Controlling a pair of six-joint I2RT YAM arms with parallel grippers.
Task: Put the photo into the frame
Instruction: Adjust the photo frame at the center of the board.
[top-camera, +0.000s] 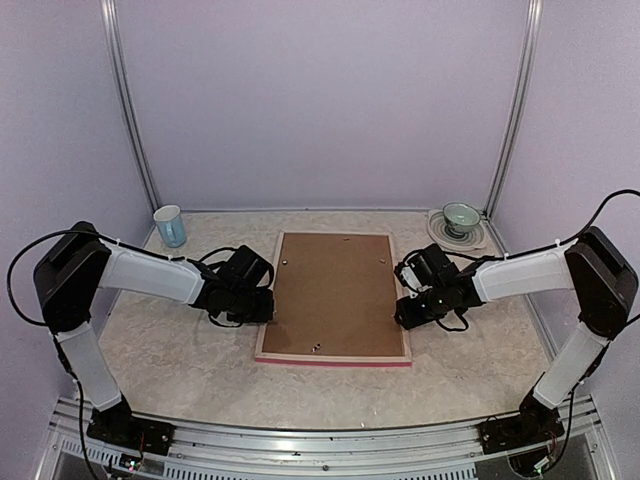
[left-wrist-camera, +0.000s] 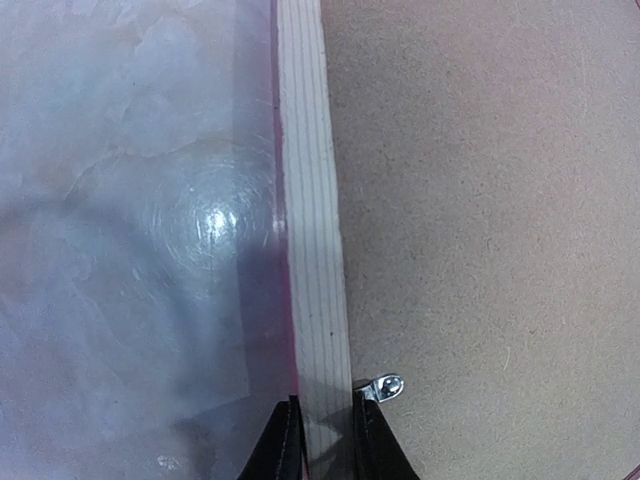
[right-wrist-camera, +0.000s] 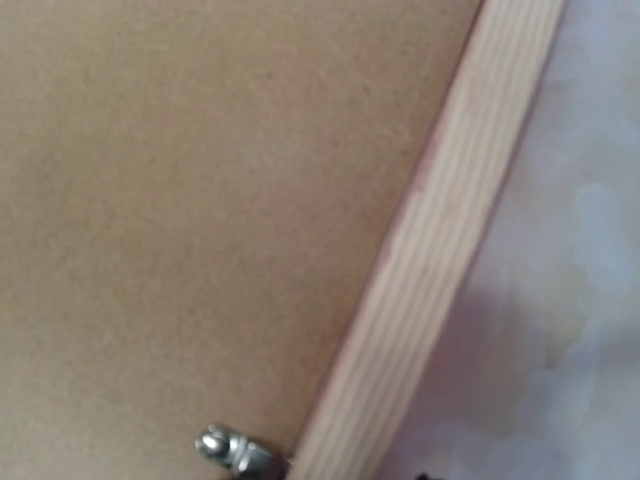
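Note:
The frame (top-camera: 333, 358) lies face down in the middle of the table, pale wood back up, with a pink edge along its near side. A plain brown backing board (top-camera: 335, 295) fills its opening, and the photo is hidden. My left gripper (top-camera: 268, 305) is at the left rail. In the left wrist view its black fingers (left-wrist-camera: 375, 445) press on both sides of the wooden rail (left-wrist-camera: 310, 200), beside a small metal tab (left-wrist-camera: 385, 387). My right gripper (top-camera: 403, 305) sits at the right rail (right-wrist-camera: 450, 250), near another tab (right-wrist-camera: 230, 448). Its fingers hardly show.
A light blue cup (top-camera: 170, 226) stands at the back left. A pale green bowl on a plate (top-camera: 460, 218) sits at the back right corner. Lilac walls close in the table on three sides.

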